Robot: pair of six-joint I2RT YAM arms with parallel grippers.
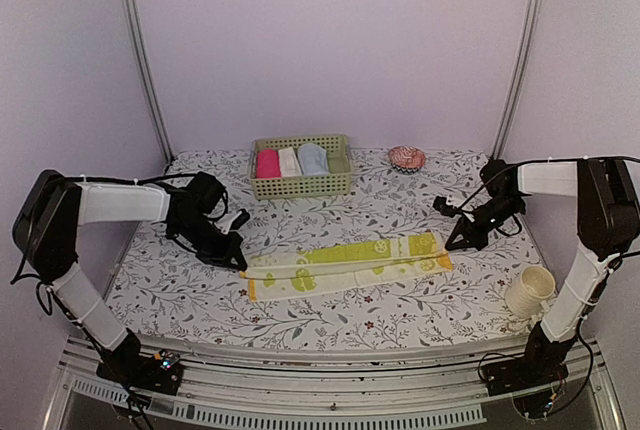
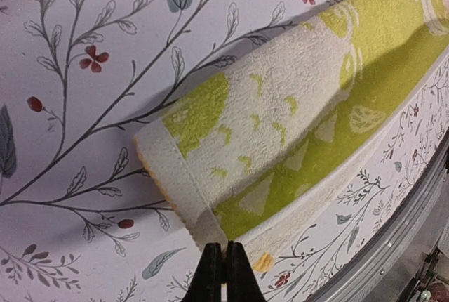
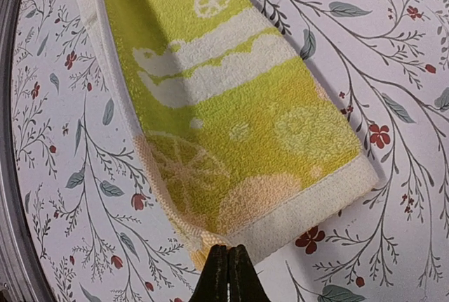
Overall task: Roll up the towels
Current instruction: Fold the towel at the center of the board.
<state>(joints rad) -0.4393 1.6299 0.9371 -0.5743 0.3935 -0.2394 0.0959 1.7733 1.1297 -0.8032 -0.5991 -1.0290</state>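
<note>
The yellow-green towel (image 1: pixel 345 262) with pale citrus prints lies folded into a long strip across the middle of the table. My left gripper (image 1: pixel 240 262) is at its left end. In the left wrist view the gripper (image 2: pixel 224 249) is shut, and a folded corner of the towel (image 2: pixel 280 126) tapers into its tips. My right gripper (image 1: pixel 452 245) is at the strip's right end. In the right wrist view it (image 3: pixel 229 251) is shut on the towel's (image 3: pixel 238 105) frayed near corner. A light blue towel (image 1: pixel 313 158) sits rolled in the green basket (image 1: pixel 300 188).
A pink roll (image 1: pixel 267 163) and a cream-white roll (image 1: pixel 290 161) stand in the basket beside the blue one. A red-and-white round object (image 1: pixel 407 158) lies at the back right. A cream cup (image 1: pixel 530 292) stands by the right arm, near the table's edge.
</note>
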